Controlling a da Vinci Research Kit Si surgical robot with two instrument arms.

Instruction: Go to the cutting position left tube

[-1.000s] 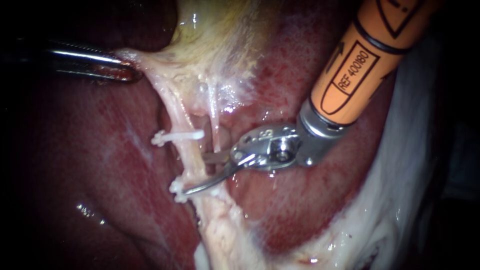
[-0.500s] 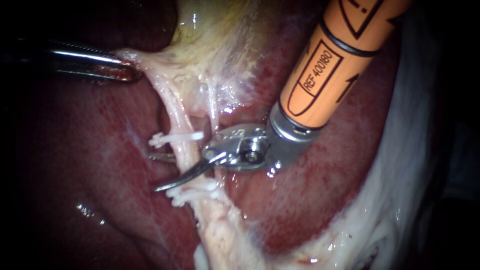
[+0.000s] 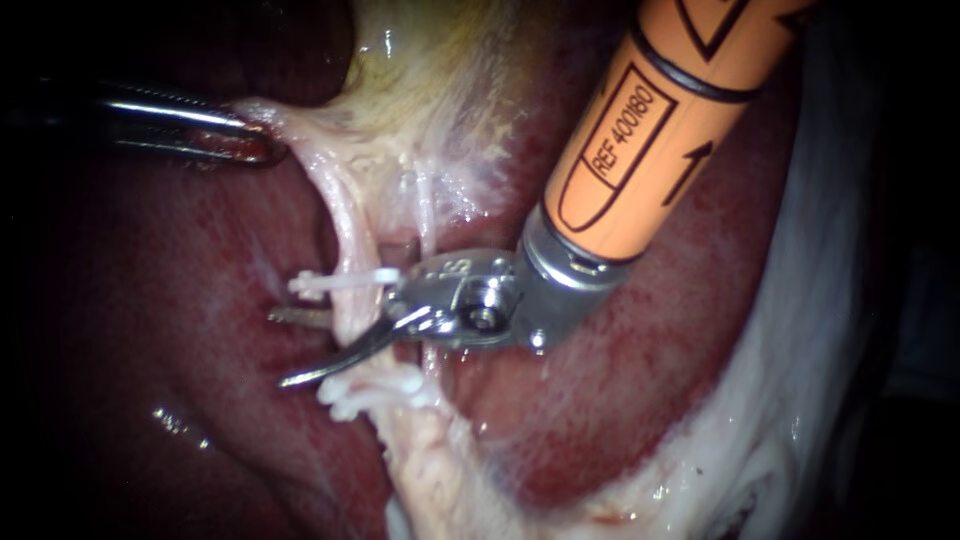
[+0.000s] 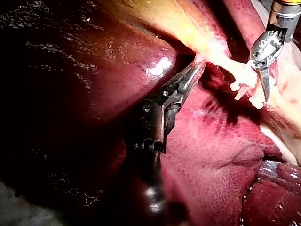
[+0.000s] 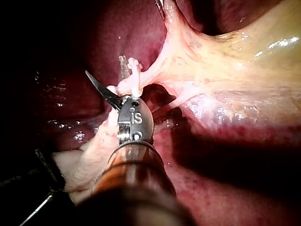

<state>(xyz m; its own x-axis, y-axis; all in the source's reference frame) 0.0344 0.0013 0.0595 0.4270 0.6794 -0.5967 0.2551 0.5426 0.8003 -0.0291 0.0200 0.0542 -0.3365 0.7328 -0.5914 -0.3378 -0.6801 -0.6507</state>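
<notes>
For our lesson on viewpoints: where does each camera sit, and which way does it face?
Endoscope: close above the liver, facing the left tube; left instrument and right instrument show.
Left wrist: on the left arm, looking along its instrument towards the gallbladder.
Right wrist: on the right arm, looking along its instrument at the tube.
All share the clips.

Endoscope view: close in, facing straight onto the clipped left tube [image 3: 345, 235]. Left wrist view: from behind the left instrument [image 4: 199, 67], farther back, looking along its shaft. Right wrist view: close behind the right instrument [image 5: 106, 71]. Shared by all three: the clipped tube.
</notes>
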